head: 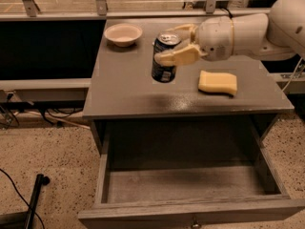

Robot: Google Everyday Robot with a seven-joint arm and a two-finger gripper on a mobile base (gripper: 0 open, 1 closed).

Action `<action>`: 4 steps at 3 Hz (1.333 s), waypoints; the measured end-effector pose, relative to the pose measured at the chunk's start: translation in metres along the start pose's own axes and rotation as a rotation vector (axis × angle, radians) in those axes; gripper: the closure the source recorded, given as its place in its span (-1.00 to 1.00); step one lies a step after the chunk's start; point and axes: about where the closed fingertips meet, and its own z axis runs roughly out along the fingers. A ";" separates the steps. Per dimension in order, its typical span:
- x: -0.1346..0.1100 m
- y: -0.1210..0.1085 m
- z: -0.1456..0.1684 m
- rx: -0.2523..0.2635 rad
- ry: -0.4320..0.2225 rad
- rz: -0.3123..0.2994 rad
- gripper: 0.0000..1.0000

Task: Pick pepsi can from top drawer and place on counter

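The pepsi can (163,69), dark blue with a silver top, is upright over the middle of the counter (128,92). Its base is well above the surface. My gripper (177,43) reaches in from the right and is shut on the can's upper part, one tan finger (175,57) in front and one behind. The top drawer (190,209) is pulled wide open below the counter, and its inside holds nothing.
A pink bowl (123,34) sits at the counter's back left. A yellow sponge (218,82) lies on the counter right of the can, under my arm (248,30). A railing runs behind the counter. A black pole (35,194) and cables lie on the floor at the left.
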 end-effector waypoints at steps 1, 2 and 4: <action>0.004 -0.018 0.041 0.002 0.003 0.044 1.00; 0.035 -0.021 0.075 -0.042 -0.021 0.124 0.63; 0.057 -0.018 0.098 -0.048 0.002 0.134 -0.33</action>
